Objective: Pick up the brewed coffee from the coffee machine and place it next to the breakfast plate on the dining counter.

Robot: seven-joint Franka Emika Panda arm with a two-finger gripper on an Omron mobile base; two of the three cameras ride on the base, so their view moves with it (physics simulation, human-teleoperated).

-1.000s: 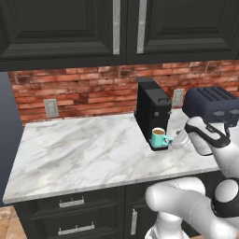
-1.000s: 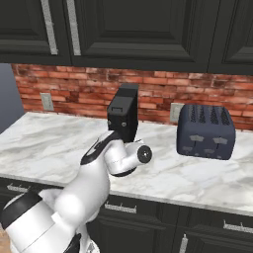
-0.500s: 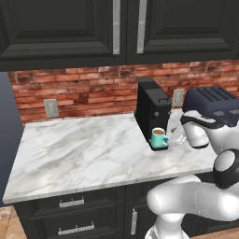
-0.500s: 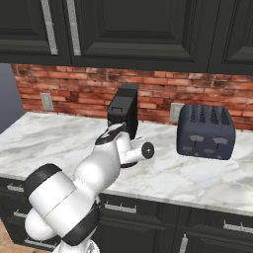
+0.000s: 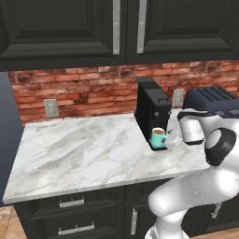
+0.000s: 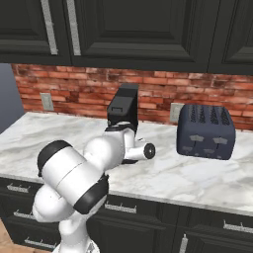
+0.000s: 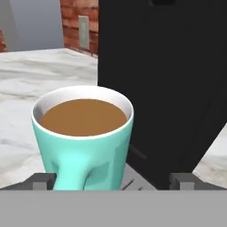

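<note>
The tool [image 7: 113, 179], fingers apart either side of the teal coffee mug [image 7: 84, 135], reaches toward the coffee machine [image 5: 151, 109] drip tray.

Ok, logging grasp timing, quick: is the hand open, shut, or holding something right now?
Hand: open, a fingertip on either side of the teal mug at the coffee machine, not yet closed on it.

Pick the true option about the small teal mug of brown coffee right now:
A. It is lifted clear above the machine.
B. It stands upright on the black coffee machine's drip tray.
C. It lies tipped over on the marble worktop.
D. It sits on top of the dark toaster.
B: the teal mug stands upright on the low tray of the black coffee machine, with the open gripper level with its handle.
</note>
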